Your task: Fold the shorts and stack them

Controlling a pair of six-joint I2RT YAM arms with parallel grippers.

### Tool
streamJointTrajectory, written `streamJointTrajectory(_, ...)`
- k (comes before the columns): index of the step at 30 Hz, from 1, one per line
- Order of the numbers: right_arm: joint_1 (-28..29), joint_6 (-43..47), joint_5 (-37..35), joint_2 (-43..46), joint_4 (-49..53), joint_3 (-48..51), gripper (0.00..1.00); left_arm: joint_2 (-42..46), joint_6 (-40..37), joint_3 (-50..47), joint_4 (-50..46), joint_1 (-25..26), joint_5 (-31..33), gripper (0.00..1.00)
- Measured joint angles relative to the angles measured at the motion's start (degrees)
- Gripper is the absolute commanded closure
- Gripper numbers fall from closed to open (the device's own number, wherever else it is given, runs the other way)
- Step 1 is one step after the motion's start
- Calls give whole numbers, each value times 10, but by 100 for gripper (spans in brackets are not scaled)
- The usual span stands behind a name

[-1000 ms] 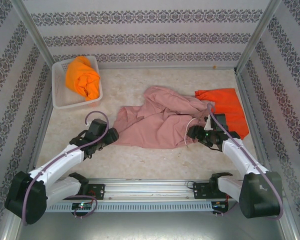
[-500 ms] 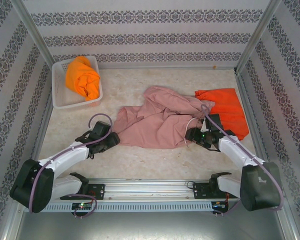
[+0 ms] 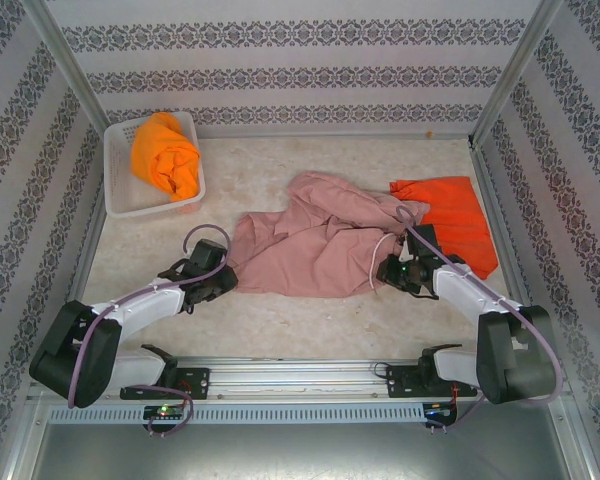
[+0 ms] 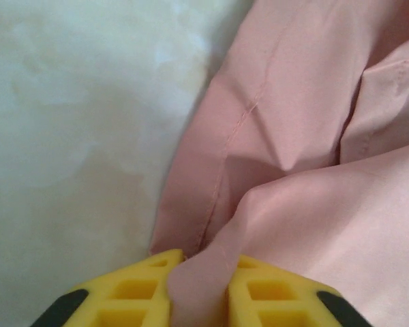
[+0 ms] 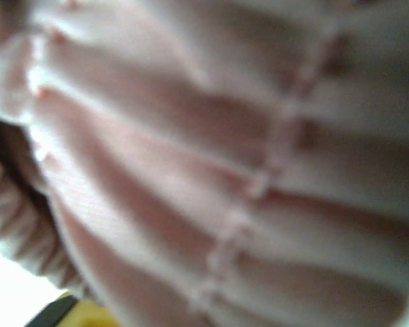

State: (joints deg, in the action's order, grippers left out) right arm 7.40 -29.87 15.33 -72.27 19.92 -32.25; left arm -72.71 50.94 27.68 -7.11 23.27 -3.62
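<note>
Tabletop (image 3: 310, 325) of pale mottled pattern fills the walled cell, and the three garments lie over its far half. The dusty pink shorts (image 3: 310, 240) take up the middle, rumpled and unfolded, running from the left arm's reach across to the right arm's. To their right, touching the pink cloth at its upper right corner, the red-orange shorts (image 3: 458, 215) lie flatter, near the right wall. In the far left corner stands the white mesh basket (image 3: 118, 203), and the yellow-orange shorts (image 3: 163, 155) sit bunched inside it, heaped above the rim. The left gripper (image 3: 221, 282) lies low on the table at the pink shorts' near left corner. Its wrist view shows the yellow fingers (image 4: 126, 296) drawn close together with a fold of the hemmed pink edge pinched up between them. The right gripper (image 3: 387, 272) sits at the opposite end, against the gathered waistband. Its own camera is so near the ribbed elastic that everything blurs, with a sliver of yellow at the bottom edge. It seems to be in contact with the cloth, but I cannot tell whether the jaws have closed on it. A thin white drawstring (image 3: 377, 250) loops out of the waistband just beside that gripper.
</note>
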Motion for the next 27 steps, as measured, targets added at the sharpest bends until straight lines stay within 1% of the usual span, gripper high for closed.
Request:
streamJointTrajectory(3,0,4,-8,0,0,-9,95,8,-8,5,0,0,6,100)
streamJointTrajectory(5,0,9,-10,0,1,-17,99,24,-14,9,-2,0,13,100)
streamJointTrajectory(8,0,16,-10,8,5,-30,100,63,-28,25,-14,-10,22,100)
streamJointTrajectory(12,-5,17,-7,38,18,-66,100,119,-46,58,-25,-61,20,100)
streamJointTrajectory(15,-9,18,7,41,22,-126,100,127,-64,110,-32,-101,14,100)
streamJointTrajectory(17,-9,18,21,22,26,-184,100,108,-77,160,-37,-124,8,100)
streamJointTrajectory(20,-8,17,49,-50,28,-310,100,37,-92,268,-43,-155,-11,100)
streamJointTrajectory(24,1,11,90,-178,29,-499,100,-83,-120,444,-56,-178,-23,100)
streamJointTrajectory(27,8,-4,120,-270,31,-648,100,-174,-150,602,-82,-186,-20,100)
